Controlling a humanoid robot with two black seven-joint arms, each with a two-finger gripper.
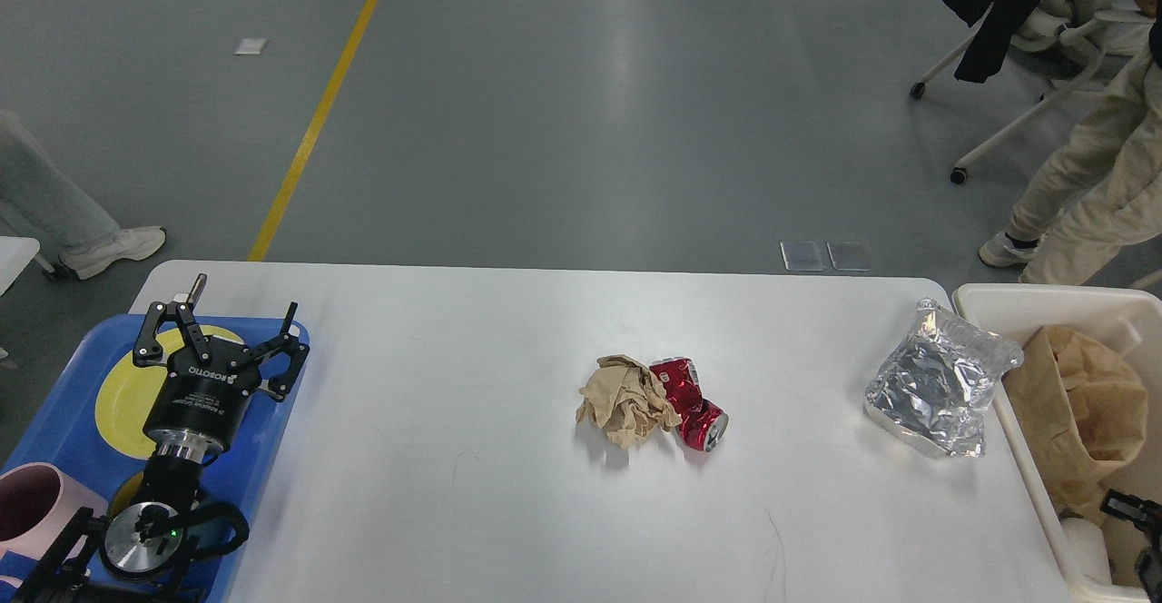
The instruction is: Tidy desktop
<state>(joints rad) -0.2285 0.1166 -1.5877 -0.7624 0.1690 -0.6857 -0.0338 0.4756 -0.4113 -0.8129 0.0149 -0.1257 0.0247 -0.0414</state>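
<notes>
The white desktop (454, 421) holds a crumpled brown paper ball (625, 400) touching a crushed red can (692, 405) at its middle. A silver foil bag (940, 383) lies near the right edge. My left gripper (243, 299) hangs open and empty over the blue tray (272, 421) at the left. Only a small dark part of my right gripper (1128, 505) shows, at the lower right inside the cream bin (1008, 299); its fingers cannot be told apart.
The tray carries a yellow plate (118, 394) and a pink mug (32, 503). The bin holds a brown paper bag (1085, 403) and a white cup (1085, 541). People's legs (1080, 176) and a wheeled chair (1017, 85) stand beyond the far right corner.
</notes>
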